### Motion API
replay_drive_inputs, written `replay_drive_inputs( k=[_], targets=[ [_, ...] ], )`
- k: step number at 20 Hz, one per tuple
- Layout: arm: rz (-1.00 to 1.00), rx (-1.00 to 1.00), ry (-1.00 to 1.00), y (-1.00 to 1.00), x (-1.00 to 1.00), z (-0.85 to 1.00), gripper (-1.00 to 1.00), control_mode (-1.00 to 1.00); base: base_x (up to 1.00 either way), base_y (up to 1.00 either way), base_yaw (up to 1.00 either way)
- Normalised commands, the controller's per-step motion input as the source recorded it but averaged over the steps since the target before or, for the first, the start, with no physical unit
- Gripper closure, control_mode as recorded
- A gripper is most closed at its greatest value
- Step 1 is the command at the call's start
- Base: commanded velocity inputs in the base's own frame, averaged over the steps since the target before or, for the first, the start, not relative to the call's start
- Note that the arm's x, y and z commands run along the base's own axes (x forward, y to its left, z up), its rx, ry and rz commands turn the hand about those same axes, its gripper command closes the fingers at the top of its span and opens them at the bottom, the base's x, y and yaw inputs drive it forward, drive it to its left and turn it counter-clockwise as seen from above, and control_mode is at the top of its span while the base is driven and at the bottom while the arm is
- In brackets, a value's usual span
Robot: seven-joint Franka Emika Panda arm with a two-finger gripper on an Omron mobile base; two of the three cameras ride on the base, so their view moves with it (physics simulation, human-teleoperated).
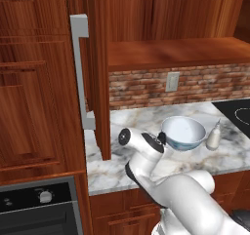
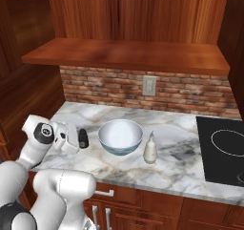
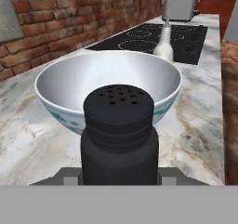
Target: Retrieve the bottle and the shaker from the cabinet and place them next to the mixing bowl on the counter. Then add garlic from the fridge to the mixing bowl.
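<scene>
Black shaker [image 3: 118, 135] clamped in tool [image 2: 71, 141] (jaws tight), just beside mixing bowl [image 2: 120, 136]; bottle [image 2: 150, 149] opposite side.

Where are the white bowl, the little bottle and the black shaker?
mixing bowl [image 2: 120, 134]: right base view, on its white inside.
bottle [image 2: 150, 151]: right base view, on its rounded body.
shaker [image 3: 119, 139]: hand view, on its dark side below the holed top.

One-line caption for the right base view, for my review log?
Gripper shut on the black shaker, holding it at the counter beside the mixing bowl, with the bottle on the bowl's far side.
</scene>
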Motion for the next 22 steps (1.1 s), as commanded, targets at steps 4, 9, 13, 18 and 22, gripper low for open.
replay_drive_inputs(
  k=[4, 9, 13, 18, 22],
  targets=[
    [0.0, 0.0, 0.0, -0.04, 0.07, -0.25, 1.0, -1.0, 0.0, 0.0, 0.0],
    [0.0, 0.0, 0.0, -0.13, 0.14, -0.12, 1.0, -1.0, 0.0, 0.0, 0.0],
    [0.01, 0.0, 0.0, -0.18, 0.09, -0.09, 1.0, -1.0, 0.0, 0.0, 0.0],
    [0.0, 0.0, 0.0, -0.06, 0.02, -0.02, 1.0, -1.0, 0.0, 0.0, 0.0],
    [0.0, 0.0, 0.0, 0.0, 0.0, -0.18, 1.0, -1.0, 0.0, 0.0, 0.0]
  ],
)
